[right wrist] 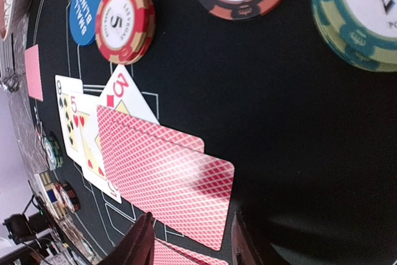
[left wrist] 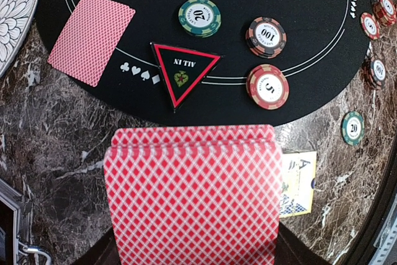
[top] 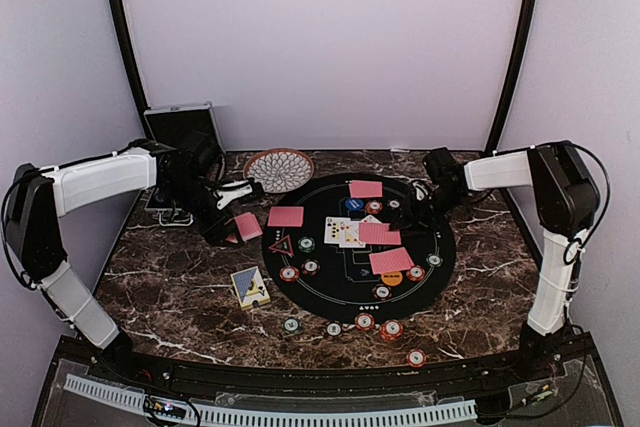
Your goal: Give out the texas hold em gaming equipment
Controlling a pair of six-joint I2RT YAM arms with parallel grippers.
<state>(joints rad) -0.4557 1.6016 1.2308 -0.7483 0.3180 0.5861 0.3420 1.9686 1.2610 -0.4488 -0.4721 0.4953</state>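
My left pincer (top: 230,229) is clenched on the deck of red-backed cards (left wrist: 195,197), which hangs slightly fanned over the marble bench (left wrist: 56,153) just off the left edge of the black mat (left wrist: 322,60). The deck hides the pincer's fingers from the wrist camera. Past the deck I read the red triangle marker (left wrist: 185,72) as "ALL IN", upside down to me. Around it on the mat are a green chip (left wrist: 200,17) marked 20, a dark chip (left wrist: 265,36) marked 100 and a red chip (left wrist: 267,86) marked 5. A single face-down card (left wrist: 91,38) lies left of the triangle, near the patterned bowl (left wrist: 15,4). A card box (left wrist: 298,181) showing an "A" lies on the bench beside the deck. My right pincer (right wrist: 192,246) is released, fingers (right wrist: 133,249) spread above a pair of overlapping face-down cards (right wrist: 164,178). That pair covers part of the face-up cards (right wrist: 74,122), where I make out a 9, a 5 and a 3. Further on sit the blue button (right wrist: 85,10) lettered "SMALL BLIND" and a striped chip (right wrist: 124,22) lettered "LAS VEGAS" and 5. The black case (top: 182,127) stands behind the left arm.
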